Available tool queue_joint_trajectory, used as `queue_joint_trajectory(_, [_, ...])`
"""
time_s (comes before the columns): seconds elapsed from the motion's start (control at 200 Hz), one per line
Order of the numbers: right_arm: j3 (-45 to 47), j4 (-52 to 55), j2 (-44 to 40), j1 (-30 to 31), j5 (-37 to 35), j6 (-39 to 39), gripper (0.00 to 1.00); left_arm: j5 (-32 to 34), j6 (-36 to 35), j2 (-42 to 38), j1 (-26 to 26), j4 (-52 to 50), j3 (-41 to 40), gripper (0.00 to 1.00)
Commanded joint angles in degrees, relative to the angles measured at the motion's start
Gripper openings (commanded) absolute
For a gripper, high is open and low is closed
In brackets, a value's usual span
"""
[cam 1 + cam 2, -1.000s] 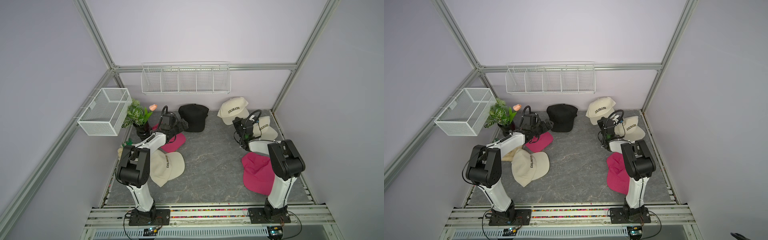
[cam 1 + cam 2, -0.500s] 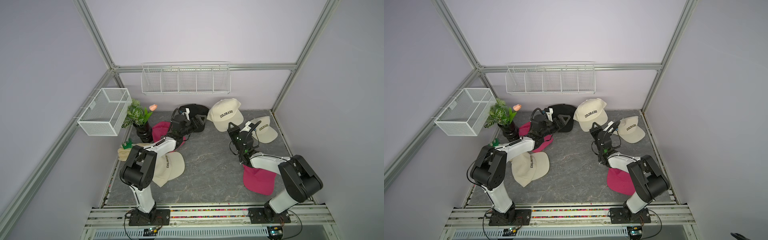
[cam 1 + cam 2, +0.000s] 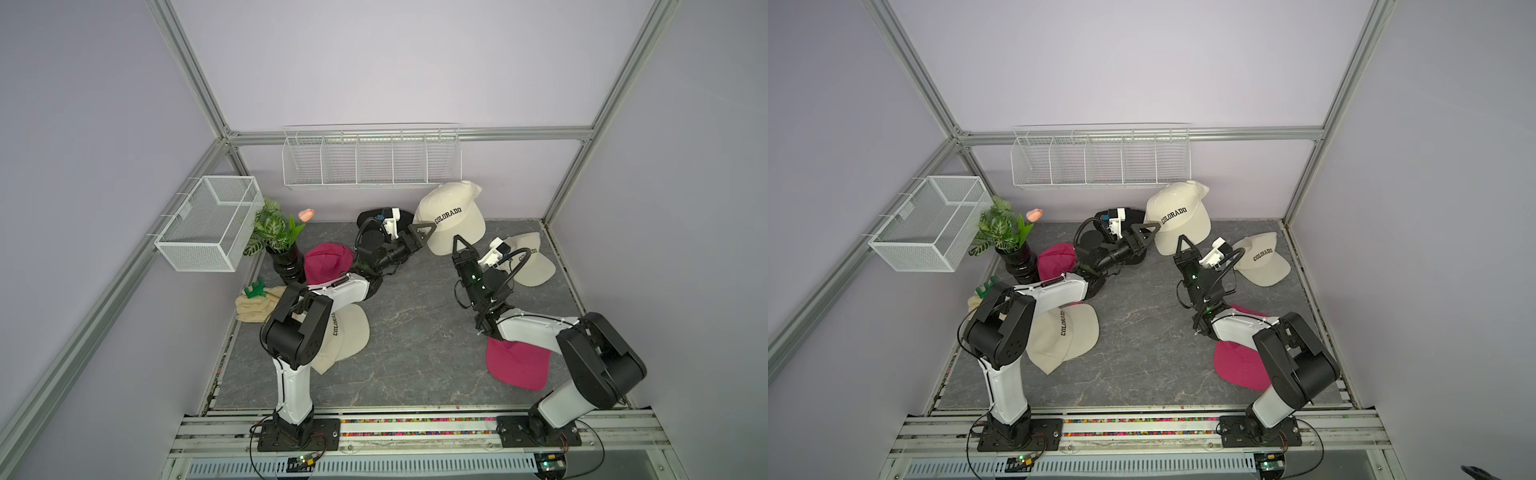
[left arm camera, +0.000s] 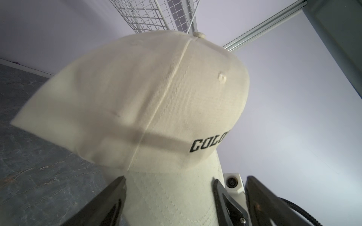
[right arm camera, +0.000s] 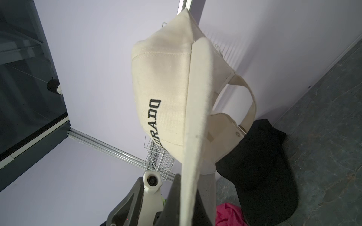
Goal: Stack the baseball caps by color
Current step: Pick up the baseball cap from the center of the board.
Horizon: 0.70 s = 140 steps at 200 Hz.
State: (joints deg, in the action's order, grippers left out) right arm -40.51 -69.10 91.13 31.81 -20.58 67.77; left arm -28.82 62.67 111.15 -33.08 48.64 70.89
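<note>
We saw the right gripper (image 3: 459, 246) with its fingers clamped together on the brim of the lifted cream cap (image 3: 453, 210). The cap stood raised over the far middle of the grey table (image 3: 415, 353), its COLORADO lettering showing in both top views. The left gripper (image 3: 419, 233) reached in from the left with its fingers spread wide. In the left wrist view the brim lay between them, and we could not tell whether either finger touched the fabric. A second cream cap (image 3: 534, 266) lay at the far right, just beside the right arm, and a third cream cap (image 3: 351, 332) lay near left, partly under the left arm. One pink cap (image 3: 328, 262) sat far left beside the potted plant (image 3: 274, 228). The other pink cap (image 3: 515, 365) lay near right, partly under the right arm. A black cap (image 5: 264, 162) lay by the far wall, mostly hidden behind the left arm.
</note>
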Motion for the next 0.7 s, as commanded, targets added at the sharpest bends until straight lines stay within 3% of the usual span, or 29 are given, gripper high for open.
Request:
queue_joint_trajectory(0.0, [0.43,-8.84,-1.94,0.92,-1.36,-2.14,0.07,0.82,3.35,0.56,-1.06,3.16,-1.15,0.95])
queue_joint_trajectory(0.35, [-0.40,-9.57,-0.93,1.06,0.53,-1.26,0.09,-2.29,5.30,3.32,-1.99,7.24,1.77,0.92])
queue_joint_trajectory(0.435, [-0.53,-10.25,-0.35,1.07,1.43,-1.25,0.12,-3.00,6.21,3.60,-1.64,11.32,1.72,0.80])
queue_joint_trajectory(0.535, [-0.23,-7.26,-1.01,1.14,1.53,-1.01,0.14,-5.25,5.67,3.81,-1.56,12.85,3.09,0.57])
queue_joint_trajectory(0.695, [-0.24,-3.90,-1.83,1.04,4.16,-3.55,0.26,-7.59,-3.34,2.37,-0.82,0.84,6.13,0.10])
